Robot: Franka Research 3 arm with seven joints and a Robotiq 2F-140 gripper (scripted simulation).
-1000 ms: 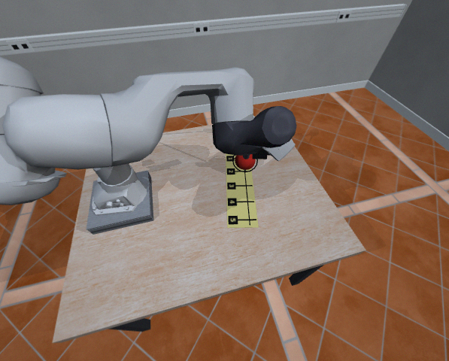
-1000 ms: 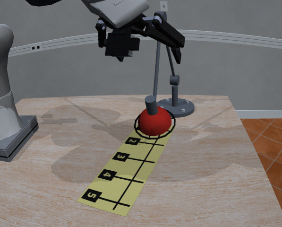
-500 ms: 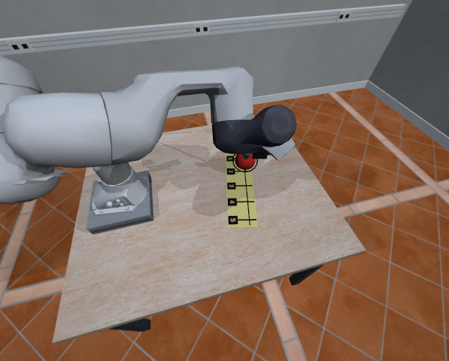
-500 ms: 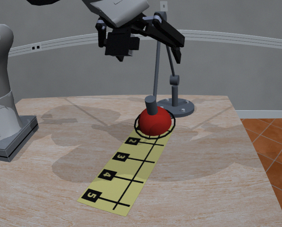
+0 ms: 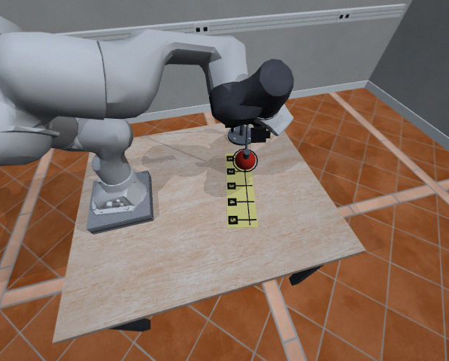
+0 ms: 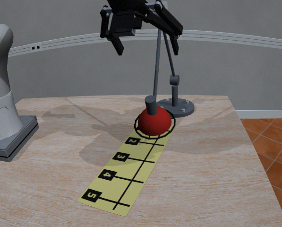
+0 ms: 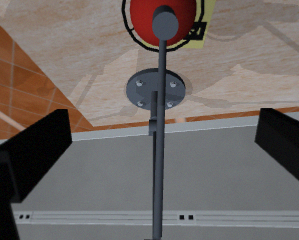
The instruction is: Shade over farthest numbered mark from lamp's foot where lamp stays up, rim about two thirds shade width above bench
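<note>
The lamp's red shade (image 6: 154, 124) hangs low over the near end of the yellow numbered strip (image 6: 126, 176), covering mark 1, beside the lamp's round foot (image 6: 176, 107) on the table (image 6: 209, 170). Above, the tool (image 6: 145, 47) is spread wide, empty, straddling the lamp's rods (image 6: 157, 65).

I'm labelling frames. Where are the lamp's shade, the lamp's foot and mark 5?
lamp's shade (image 6: 155, 123), exterior view, red dome.
lamp's foot (image 6: 186, 109), exterior view, disc's right part.
mark 5 (image 6: 92, 195), exterior view, black number square.
</note>
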